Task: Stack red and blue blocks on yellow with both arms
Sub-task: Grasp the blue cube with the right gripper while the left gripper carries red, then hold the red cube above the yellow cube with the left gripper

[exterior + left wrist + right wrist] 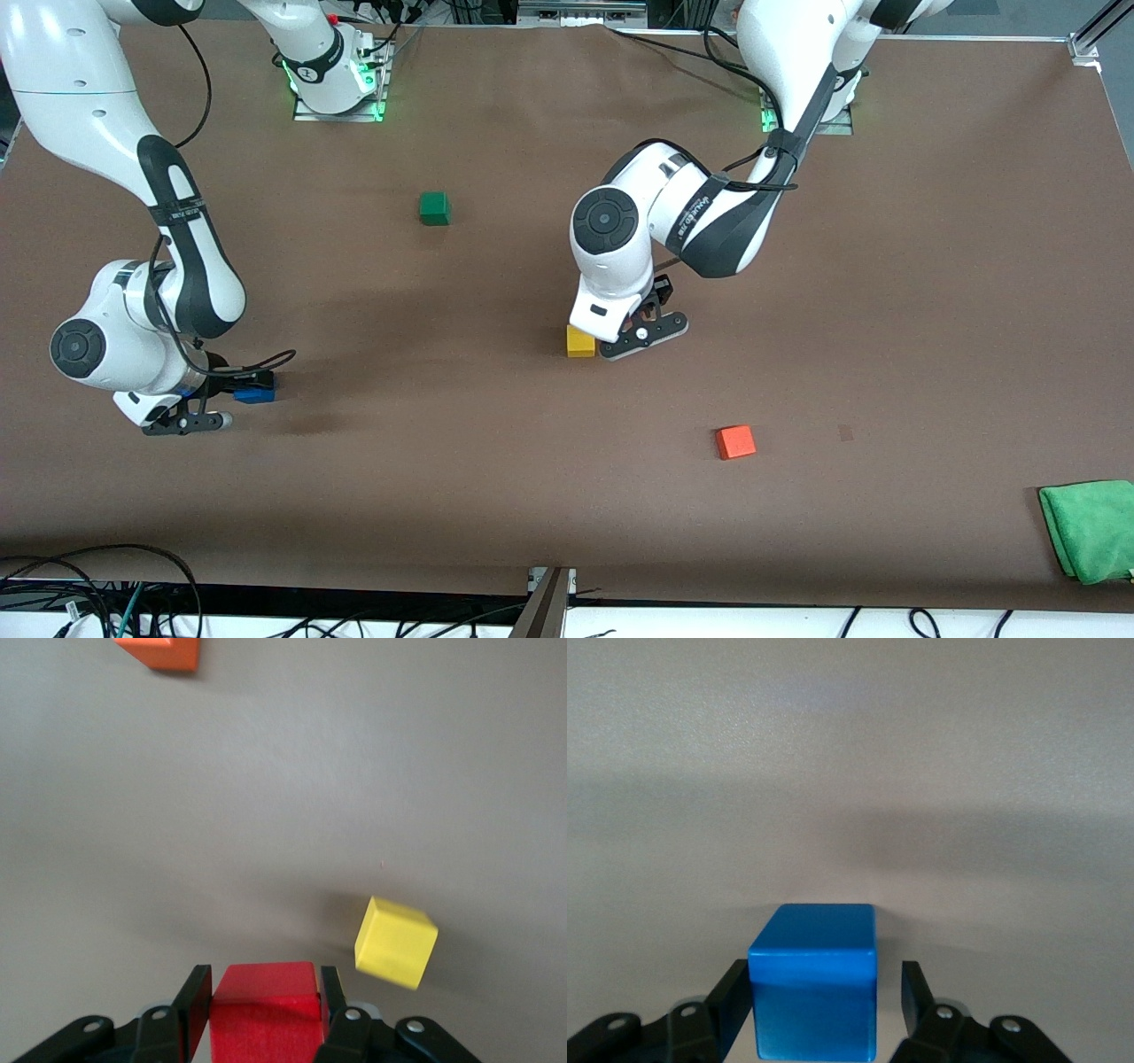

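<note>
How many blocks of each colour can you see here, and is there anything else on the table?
Red block: 1
Blue block: 1
Yellow block: 1
Orange block: 1
Green block: 1
Green cloth: 1
Total: 6 things, 5 of them blocks.

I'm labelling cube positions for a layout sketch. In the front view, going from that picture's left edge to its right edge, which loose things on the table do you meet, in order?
blue cube → green cube → yellow cube → orange-red cube → green cloth
</note>
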You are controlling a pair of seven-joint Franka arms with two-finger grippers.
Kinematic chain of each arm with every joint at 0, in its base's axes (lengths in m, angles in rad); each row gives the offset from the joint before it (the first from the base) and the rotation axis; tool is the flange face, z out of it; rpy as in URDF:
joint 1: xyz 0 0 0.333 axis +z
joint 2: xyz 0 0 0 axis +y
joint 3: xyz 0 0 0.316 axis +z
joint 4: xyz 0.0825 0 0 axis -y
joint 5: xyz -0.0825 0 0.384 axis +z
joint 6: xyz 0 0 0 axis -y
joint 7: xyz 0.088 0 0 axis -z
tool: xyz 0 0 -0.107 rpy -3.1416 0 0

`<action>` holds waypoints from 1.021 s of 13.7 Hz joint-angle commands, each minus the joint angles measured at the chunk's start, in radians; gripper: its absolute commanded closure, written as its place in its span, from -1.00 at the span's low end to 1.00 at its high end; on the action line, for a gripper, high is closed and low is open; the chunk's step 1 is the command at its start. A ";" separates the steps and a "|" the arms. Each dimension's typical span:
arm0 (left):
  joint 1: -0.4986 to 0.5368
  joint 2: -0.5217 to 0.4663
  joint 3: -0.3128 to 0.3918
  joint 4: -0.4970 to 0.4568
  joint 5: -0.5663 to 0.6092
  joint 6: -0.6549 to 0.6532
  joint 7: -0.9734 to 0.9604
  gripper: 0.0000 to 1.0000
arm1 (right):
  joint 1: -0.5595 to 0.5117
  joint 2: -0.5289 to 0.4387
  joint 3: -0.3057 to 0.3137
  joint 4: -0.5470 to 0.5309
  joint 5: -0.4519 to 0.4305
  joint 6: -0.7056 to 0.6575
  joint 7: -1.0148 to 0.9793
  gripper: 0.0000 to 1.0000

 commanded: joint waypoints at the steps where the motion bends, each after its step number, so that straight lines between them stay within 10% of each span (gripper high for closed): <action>1: -0.001 0.025 0.005 0.035 -0.067 -0.022 0.087 1.00 | -0.003 -0.013 0.006 -0.018 -0.005 0.012 -0.011 -0.20; 14: 0.048 0.033 0.019 0.000 -0.185 0.112 0.300 1.00 | -0.005 -0.033 0.013 0.019 -0.002 0.002 -0.015 0.16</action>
